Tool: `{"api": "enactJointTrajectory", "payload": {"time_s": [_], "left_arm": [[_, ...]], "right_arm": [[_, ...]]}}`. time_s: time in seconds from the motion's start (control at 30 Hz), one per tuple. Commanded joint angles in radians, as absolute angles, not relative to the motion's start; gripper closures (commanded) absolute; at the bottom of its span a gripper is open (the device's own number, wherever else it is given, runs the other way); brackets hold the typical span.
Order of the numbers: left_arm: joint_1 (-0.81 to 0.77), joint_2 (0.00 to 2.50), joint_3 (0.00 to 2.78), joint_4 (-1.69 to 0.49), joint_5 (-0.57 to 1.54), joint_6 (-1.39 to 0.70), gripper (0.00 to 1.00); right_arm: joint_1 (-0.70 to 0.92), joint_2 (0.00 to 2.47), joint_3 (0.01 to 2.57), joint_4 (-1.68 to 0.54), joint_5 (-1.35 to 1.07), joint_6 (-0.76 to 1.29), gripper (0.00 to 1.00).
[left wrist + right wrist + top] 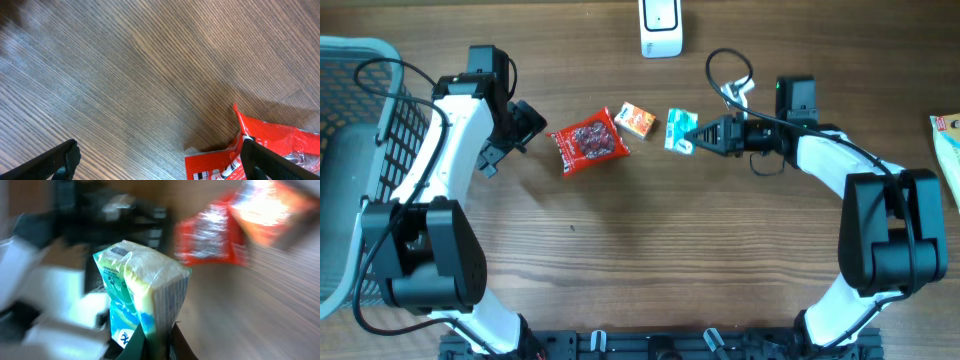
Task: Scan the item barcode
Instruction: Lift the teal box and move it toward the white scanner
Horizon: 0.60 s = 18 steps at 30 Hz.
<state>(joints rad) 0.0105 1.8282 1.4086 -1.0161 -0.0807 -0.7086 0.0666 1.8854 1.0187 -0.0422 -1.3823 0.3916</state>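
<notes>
A brown wood-grain worktop (620,260) carries a red packet (588,142) near its middle, lying flat. Just right of the red packet sits a small orange box (636,120), and right of that is the teal packet (679,130). The right end effector (698,137) is clamped tight on the teal packet's right edge. The right wrist view is badly blurred, but the packet (145,295) seems to stand upright between the fingers. It is held clear of the wood.

Just left of the red packet, the left end effector (532,125) is spread fully wide and grips nothing. One finger (265,160) overlaps the packet's corner (270,137) in the left wrist view. A white scanner (660,25) lies well beyond the red packet. A grey basket (360,150) stands far to its left.
</notes>
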Motion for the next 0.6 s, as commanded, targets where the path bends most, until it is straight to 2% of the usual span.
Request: {"api": "enactJointTrajectory", "payload": {"time_s": [0.0, 0.07, 0.17, 0.3, 0.43, 0.57], "left_arm": [[0.015, 1.839, 1.404, -1.016, -0.087, -0.719, 0.0], [0.015, 1.839, 1.404, -1.016, -0.087, -0.718, 0.0], [0.015, 1.839, 1.404, -1.016, -0.087, -0.718, 0.0], [0.015, 1.839, 1.404, -1.016, -0.087, -0.718, 0.0], [0.015, 1.839, 1.404, -1.016, -0.087, -0.718, 0.0], [0.015, 1.839, 1.404, -1.016, -0.087, -0.718, 0.0]], "right_arm": [[0.064, 1.895, 1.028, 0.159, -1.623, 0.638, 0.96], [0.064, 1.895, 1.028, 0.3, -1.624, 0.807, 0.96], [0.064, 1.895, 1.028, 0.631, -1.623, 1.133, 0.96], [0.047, 1.895, 1.029, 0.916, -1.586, 1.492, 0.96], [-0.019, 1.895, 1.029, 1.001, -1.525, 1.664, 0.96], [-0.088, 1.895, 1.029, 1.013, -1.602, 1.645, 0.96]]}}
